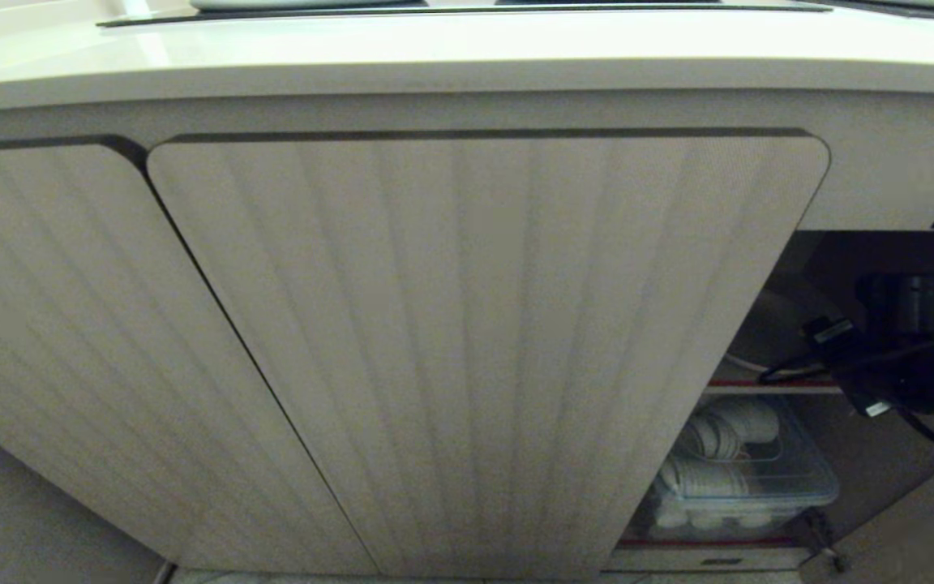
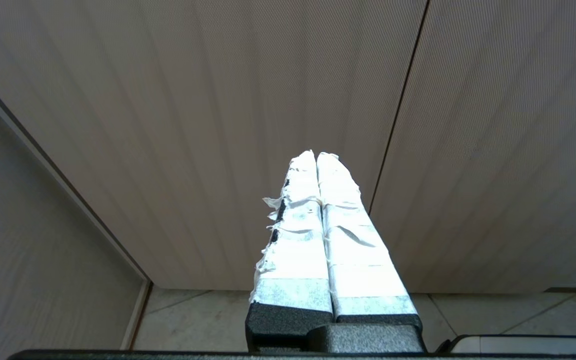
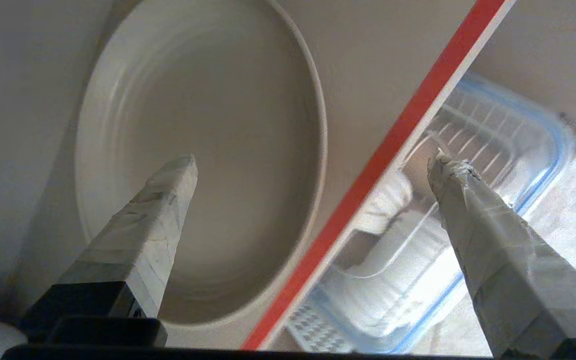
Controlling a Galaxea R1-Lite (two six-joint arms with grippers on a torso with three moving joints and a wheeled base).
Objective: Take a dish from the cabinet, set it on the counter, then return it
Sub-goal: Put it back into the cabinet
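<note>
Our right end effector (image 3: pixel 313 175) hangs wide over the plate (image 3: pixel 248 100) on the shelf (image 3: pixel 393 135), one finger either side of its near rim, we judge. The left end effector (image 2: pixel 316 156), pressed closed, idles outside the cabinet door (image 2: pixel 218 100).

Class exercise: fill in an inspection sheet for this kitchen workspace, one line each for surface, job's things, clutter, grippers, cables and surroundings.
Surface: cream counter, edges of dark-based items seen along the top of the visible strip.
Job's things: dish lying on the cabinet shelf with the red front edge.
Clutter: clear plastic bin of white crockery below.
Grippers: right gripper open above the dish rim; left gripper shut, facing closed doors.
Cables: black cable on the right arm.
Surroundings: ribbed door, tiled floor.
</note>
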